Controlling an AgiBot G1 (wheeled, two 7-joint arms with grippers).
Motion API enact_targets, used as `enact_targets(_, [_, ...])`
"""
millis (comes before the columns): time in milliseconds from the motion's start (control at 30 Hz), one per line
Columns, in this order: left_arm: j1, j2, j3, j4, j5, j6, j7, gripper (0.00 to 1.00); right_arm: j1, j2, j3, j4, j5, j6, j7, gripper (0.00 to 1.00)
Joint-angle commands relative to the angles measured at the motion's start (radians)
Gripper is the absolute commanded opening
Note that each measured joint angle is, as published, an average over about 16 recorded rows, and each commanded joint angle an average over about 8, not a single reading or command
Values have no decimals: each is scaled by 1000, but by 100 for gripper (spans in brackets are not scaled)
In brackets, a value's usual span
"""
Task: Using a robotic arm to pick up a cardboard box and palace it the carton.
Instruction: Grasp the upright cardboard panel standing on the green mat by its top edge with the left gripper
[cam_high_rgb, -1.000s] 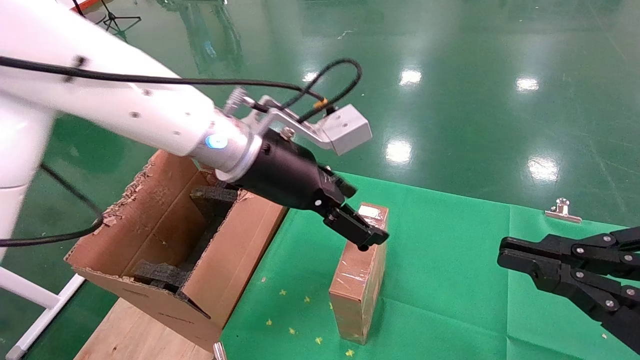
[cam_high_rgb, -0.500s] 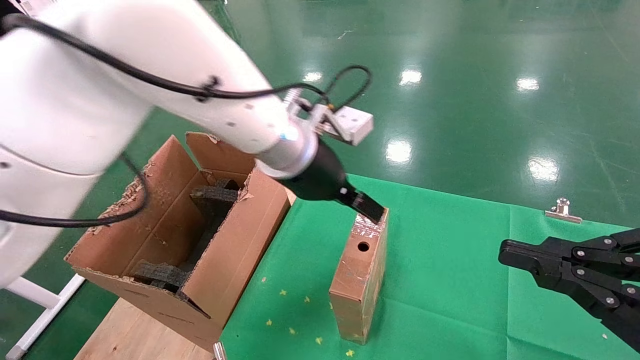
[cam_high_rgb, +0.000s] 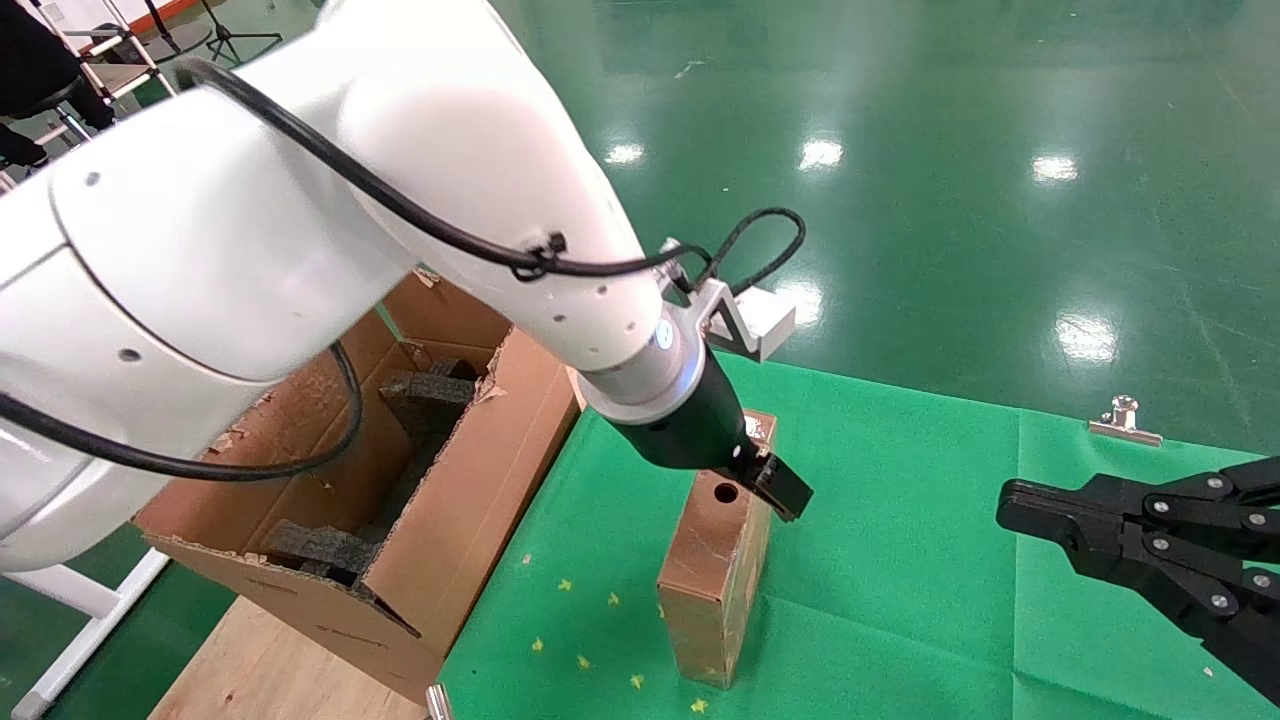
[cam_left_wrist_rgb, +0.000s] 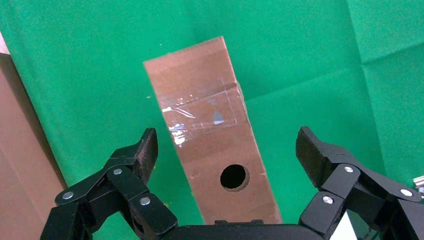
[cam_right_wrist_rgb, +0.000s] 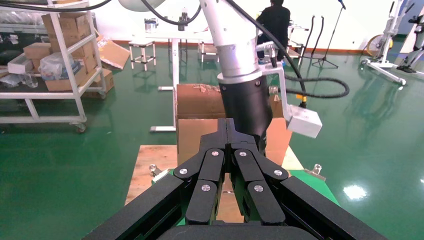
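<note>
Leftmost on the bench: carton (cam_high_rgb: 360, 480), torn flaps, black foam blocks (cam_high_rgb: 425, 395) inside. Beside it, on green cloth (cam_high_rgb: 900, 560): cardboard box (cam_high_rgb: 720, 560), standing on its narrow edge. Left gripper (cam_high_rgb: 765, 480) above it, fingers spread wide, straddling. Risk: an off-centre closure may topple it. Right gripper (cam_high_rgb: 1010, 505): parked, fingers together.

No legible txt or labels on anything.
</note>
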Motion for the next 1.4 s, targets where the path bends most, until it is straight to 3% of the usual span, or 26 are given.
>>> enact_targets(33, [1,9,18,0,1,-4,-13,100,0,0,0,0,0,0,0,0])
enact_targets(167, [2,14,45,0,7,-7,-19,100,0,0,0,0,0,0,0,1])
enact_targets(200, [1,15,51,0,8,-7,-19,100,0,0,0,0,0,0,0,7])
enact_targets(300, [0,19,63,1,10,-7,-17,100,0,0,0,0,0,0,0,45])
enact_targets(367, [-1,21,67,1,11,-8,-16,83,0,0,0,0,0,0,0,70])
enact_targets(433, [-1,21,67,1,11,-8,-16,58,0,0,0,0,0,0,0,94])
enact_targets(467, [-1,20,66,1,11,-8,-16,45,0,0,0,0,0,0,0,100])
enact_targets(567, [-1,19,63,1,11,-7,-17,8,0,0,0,0,0,0,0,100])
enact_targets(633, [-1,19,61,1,11,-7,-17,0,0,0,0,0,0,0,0,100])
enact_targets(1400, [1,15,52,3,9,-7,-18,0,0,0,0,0,0,0,0,100])
